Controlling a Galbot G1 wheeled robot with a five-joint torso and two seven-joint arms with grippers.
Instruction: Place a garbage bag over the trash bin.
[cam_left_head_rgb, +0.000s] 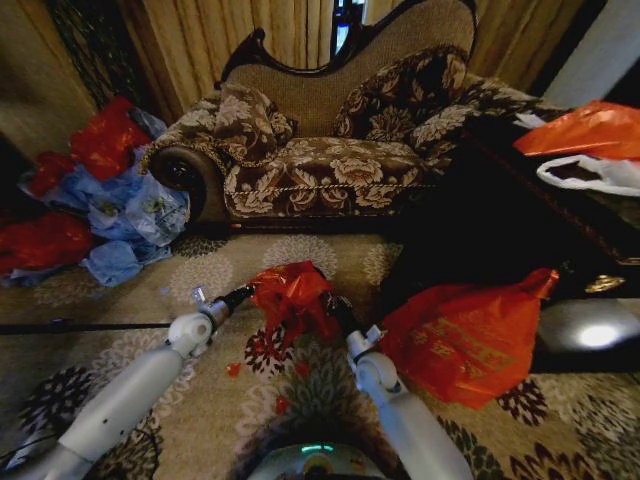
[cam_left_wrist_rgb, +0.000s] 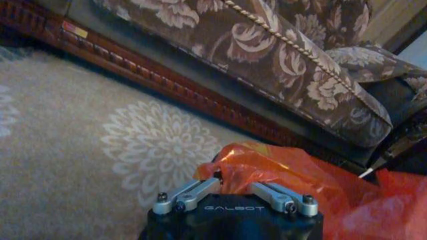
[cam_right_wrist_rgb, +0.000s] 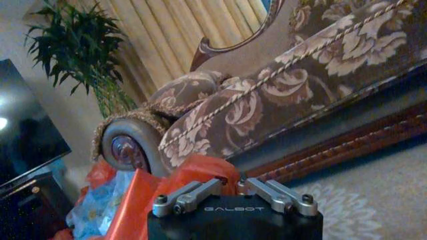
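A living room with a beige carpet (cam_left_head_rgb: 300, 255) patterned with pale flower medallions. At the far side stands an ornate sofa (cam_left_head_rgb: 330, 140) in brown floral fabric with dark carved wood trim, and tan curtains (cam_left_head_rgb: 250, 30) hang behind it. To the far left, on the floor beside the sofa's rolled arm, lies a heap of blue bags (cam_left_head_rgb: 135, 215) and red bags (cam_left_head_rgb: 105, 135). On the right is a dark desk (cam_left_head_rgb: 560, 230) carrying an orange bag (cam_left_head_rgb: 590, 130) and a white bag (cam_left_head_rgb: 595, 175). A large bulging orange bag bundle (cam_left_head_rgb: 470, 340) sits on the floor to the near right, against the desk.

Two pale robot arms reach forward from the near edge and meet at the centre of the carpet. Between them is the garbage bag (cam_left_head_rgb: 292, 298), thin, glossy, crinkled red-orange plastic, bunched in a loose mound. The left hand (cam_left_head_rgb: 248, 291) is at the bag's left edge, and its wrist view shows the linkages drawn inward with the plastic gathered between them, so it is clamped on the bag. The right hand (cam_left_head_rgb: 338, 312) is at the bag's right edge, and its wrist view likewise shows red-orange plastic pinched between its closed linkages. The trash bin cannot be made out under the bunched plastic.
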